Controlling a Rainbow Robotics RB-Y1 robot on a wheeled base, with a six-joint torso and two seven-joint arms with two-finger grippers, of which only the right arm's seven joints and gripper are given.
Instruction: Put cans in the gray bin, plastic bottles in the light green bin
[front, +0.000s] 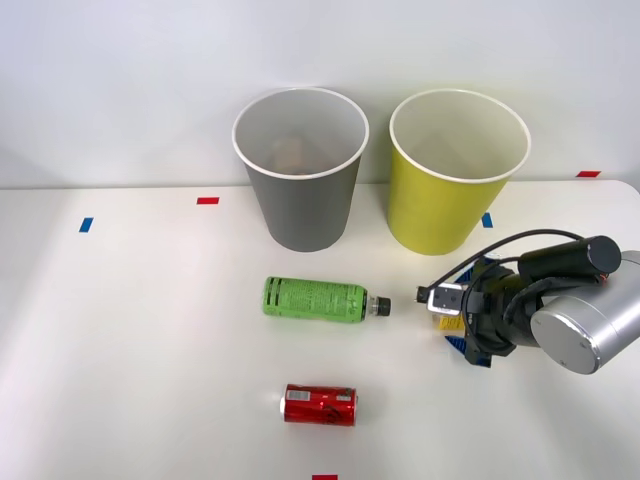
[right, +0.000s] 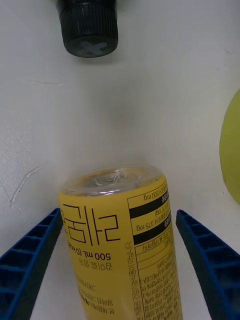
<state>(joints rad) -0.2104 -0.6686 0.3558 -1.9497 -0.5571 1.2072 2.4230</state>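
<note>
Between spread blue fingers (right: 30, 265) of right gripper (front: 452, 322): yellow-labelled bottle (right: 125, 245), straddled, not visibly clamped. Ahead, green-labelled bottle (front: 320, 299) cap-first; light green bin (front: 455, 170) beside. Risk: round bottle rolling or slipping during closing; nudging neighbour.

Gray bin (front: 300, 175) far centre, light green bin (front: 457, 175) to its right, both upright. Green-labelled bottle (front: 318, 299) lying mid-worktop, cap right. Red can (front: 319, 405) lying nearer. Yellow-labelled bottle (right: 127, 245) lying right.
</note>
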